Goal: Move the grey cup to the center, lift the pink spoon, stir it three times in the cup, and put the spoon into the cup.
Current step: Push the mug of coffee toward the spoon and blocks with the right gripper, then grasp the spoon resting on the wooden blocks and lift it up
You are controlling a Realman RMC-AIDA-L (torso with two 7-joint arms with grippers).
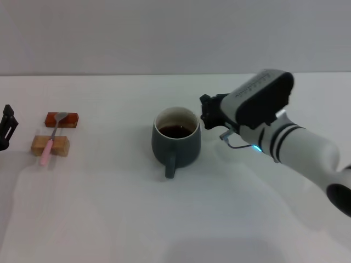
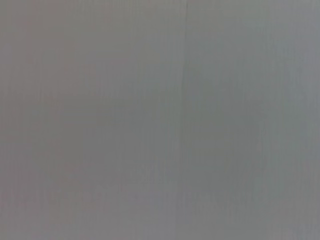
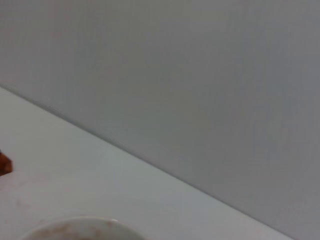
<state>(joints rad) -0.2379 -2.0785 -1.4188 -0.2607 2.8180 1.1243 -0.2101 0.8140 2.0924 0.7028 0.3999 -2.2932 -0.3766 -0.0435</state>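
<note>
Grey cup (image 1: 176, 139) stands upright near the middle of the white table (image 1: 109, 219) in the head view, handle turned toward the robot, dark liquid visible inside its cream interior. Right gripper (image 1: 205, 114) sits just beside the cup's right rim; whether it touches the cup cannot be told, and its jaws are closed. Pink spoon (image 1: 51, 139) lies well to the left, bridging two blocks: its metal bowl rests on the reddish-brown block (image 1: 61, 119), its handle crosses the tan wooden block (image 1: 50, 146). Left gripper (image 1: 6, 127) shows only partly at the left edge, near the blocks; jaw state cannot be told.

Left wrist view: a plain grey surface only.

Right wrist view: the cup's pale rim (image 3: 80, 227) at the lower edge, the table, and a grey wall (image 3: 200, 75) behind.
</note>
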